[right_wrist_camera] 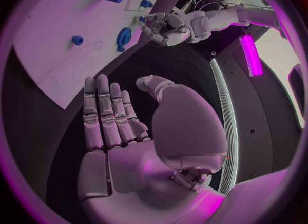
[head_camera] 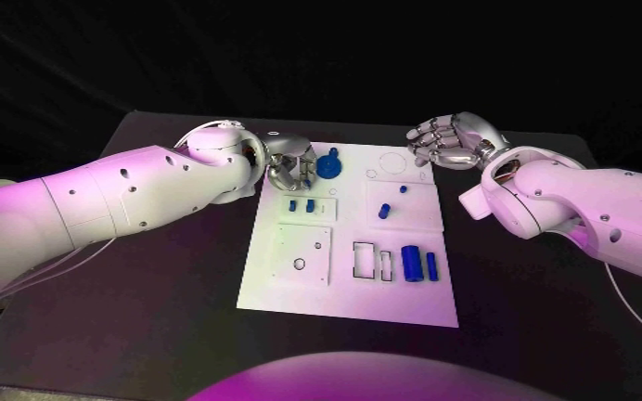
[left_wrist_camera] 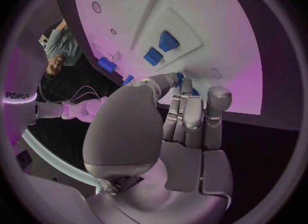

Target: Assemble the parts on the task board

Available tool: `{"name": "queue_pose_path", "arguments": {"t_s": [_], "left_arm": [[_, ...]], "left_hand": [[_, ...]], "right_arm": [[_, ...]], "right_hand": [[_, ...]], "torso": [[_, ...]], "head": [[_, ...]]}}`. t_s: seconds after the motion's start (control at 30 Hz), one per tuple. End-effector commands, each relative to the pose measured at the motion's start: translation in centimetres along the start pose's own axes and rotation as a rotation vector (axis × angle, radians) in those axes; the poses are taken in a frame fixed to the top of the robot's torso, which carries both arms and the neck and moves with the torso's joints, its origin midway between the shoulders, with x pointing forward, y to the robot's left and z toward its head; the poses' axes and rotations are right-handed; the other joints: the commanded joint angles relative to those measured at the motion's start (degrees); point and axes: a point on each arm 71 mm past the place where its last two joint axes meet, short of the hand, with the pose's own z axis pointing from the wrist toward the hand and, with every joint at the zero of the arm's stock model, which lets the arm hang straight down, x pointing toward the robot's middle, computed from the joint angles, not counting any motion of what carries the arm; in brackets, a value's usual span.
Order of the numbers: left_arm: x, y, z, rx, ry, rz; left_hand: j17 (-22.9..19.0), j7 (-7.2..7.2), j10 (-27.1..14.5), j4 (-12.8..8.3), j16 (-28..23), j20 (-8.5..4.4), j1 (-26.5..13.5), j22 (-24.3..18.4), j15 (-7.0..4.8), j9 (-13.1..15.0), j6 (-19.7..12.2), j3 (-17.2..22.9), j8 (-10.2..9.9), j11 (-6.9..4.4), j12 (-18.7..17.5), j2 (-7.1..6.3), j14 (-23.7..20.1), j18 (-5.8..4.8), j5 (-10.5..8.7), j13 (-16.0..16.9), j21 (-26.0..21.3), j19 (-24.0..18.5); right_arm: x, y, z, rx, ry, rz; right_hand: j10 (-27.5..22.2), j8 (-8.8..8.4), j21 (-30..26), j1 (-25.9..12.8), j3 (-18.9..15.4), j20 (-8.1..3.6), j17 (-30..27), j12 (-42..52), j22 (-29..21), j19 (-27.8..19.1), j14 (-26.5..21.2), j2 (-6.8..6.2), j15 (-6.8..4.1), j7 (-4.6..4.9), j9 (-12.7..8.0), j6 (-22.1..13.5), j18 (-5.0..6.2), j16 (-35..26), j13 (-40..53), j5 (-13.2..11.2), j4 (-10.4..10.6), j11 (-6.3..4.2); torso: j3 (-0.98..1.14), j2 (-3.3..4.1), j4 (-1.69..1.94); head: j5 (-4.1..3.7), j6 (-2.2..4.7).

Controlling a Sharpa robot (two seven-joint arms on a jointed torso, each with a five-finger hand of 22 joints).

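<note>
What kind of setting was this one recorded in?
Probably a robotics lab or demo bench: a black table against a dark backdrop, a white task board with cut-out slots and small blue parts, and cables and equipment behind the left hand.

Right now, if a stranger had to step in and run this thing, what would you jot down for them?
Left hand: at the far left corner of the task board, fingers on a small blue piece beside the round blue part; whether it grips it is unclear.
Right hand: open, empty, hovering beyond the board's far right corner.
Parts: two small blue blocks left of centre, a small peg in the middle, two blue cylinders near right.
Done: nothing clearly seated. Left: all the placing.
</note>
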Motion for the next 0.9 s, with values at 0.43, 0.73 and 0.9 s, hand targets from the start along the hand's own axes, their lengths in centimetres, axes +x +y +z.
{"name": "queue_pose_path", "arguments": {"t_s": [0.43,0.73,0.9], "left_arm": [[0.45,-0.12,0.04,0.002,0.049,0.023],[0.66,-0.34,0.16,0.012,0.064,0.008],[0.73,-0.34,0.2,0.012,0.067,0.006]], "left_hand": [[-0.3,-0.04,0.6,-0.4,0.0,0.06,-0.4,-0.2,-0.03,0.1,0.3,0.0,-0.3,0.05,-0.3,0.02,-0.1,-0.91,-0.25,0.1,-0.2,-0.4],[-0.4,-0.03,0.6,-0.4,0.0,0.06,-0.5,-0.3,-0.03,0.2,0.4,0.0,-0.3,0.06,-0.4,-0.03,-0.1,-0.9,-0.31,0.2,-0.3,-0.5],[-0.1,-0.17,1.1,-0.4,0.2,0.04,-0.8,-0.2,-0.1,0.3,0.7,-0.3,-0.3,-0.1,-0.3,-0.1,-0.1,-0.92,-0.45,0.4,-0.2,-0.5]], "right_arm": [[0.09,0.1,0.0,-0.012,0.006,-0.008],[0.11,0.11,0.01,-0.011,0.007,-0.008],[0.1,0.1,0.01,-0.011,0.007,-0.008]], "right_hand": [[-0.1,0.35,-0.2,0.5,0.3,0.02,-0.1,0.2,-0.1,0.3,-0.3,-0.01,-0.08,4.15,-0.1,-0.3,0.57,0.0,-0.1,0.0,0.2,0.31],[-0.1,0.35,-0.2,0.5,0.3,0.02,-0.1,0.2,-0.1,0.3,-0.3,-0.01,-0.08,4.15,-0.1,-0.3,0.57,0.0,-0.1,0.0,0.2,0.31],[-0.1,0.35,-0.2,0.5,0.3,0.02,-0.1,0.2,-0.1,0.3,-0.3,-0.01,-0.08,4.15,-0.1,-0.3,0.57,0.0,-0.1,0.0,0.2,0.31]], "torso": [[0.01,-0.05,0.05],[0.01,0.0,-0.02],[0.02,-0.04,0.01]], "head": [[-0.01,-0.13],[-0.02,-0.2],[0.01,-0.18]]}}
